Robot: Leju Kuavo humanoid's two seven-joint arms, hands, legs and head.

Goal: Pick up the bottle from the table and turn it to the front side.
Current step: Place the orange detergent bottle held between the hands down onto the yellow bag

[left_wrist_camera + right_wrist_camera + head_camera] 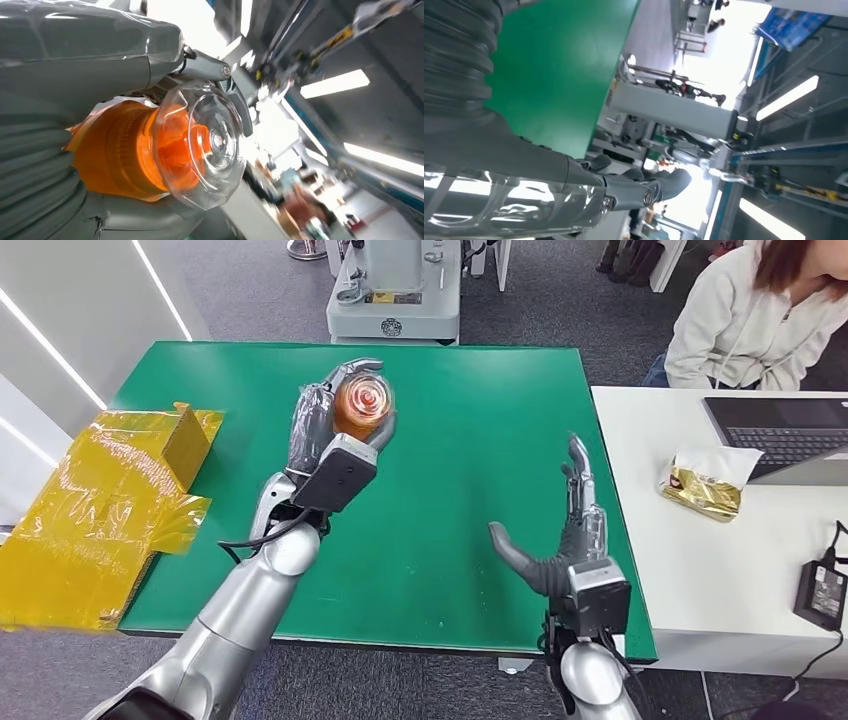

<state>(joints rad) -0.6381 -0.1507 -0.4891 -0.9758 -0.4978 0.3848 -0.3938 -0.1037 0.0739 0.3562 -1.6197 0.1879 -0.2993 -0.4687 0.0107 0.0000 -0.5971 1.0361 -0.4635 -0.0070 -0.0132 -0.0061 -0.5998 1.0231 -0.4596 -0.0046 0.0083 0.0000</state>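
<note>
Above the green table my left hand grips the orange bottle lifted clear, cap toward me, my right hand spread empty nearer me; turning carelessly, smooth plastic could slip through my fingers.

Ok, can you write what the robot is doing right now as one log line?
left hand: holds orange bottle lifted above green table | right hand: open, empty, over table | bottle: clear cap end toward wrist camera

robot hand empty, fingers apart, green table
</note>
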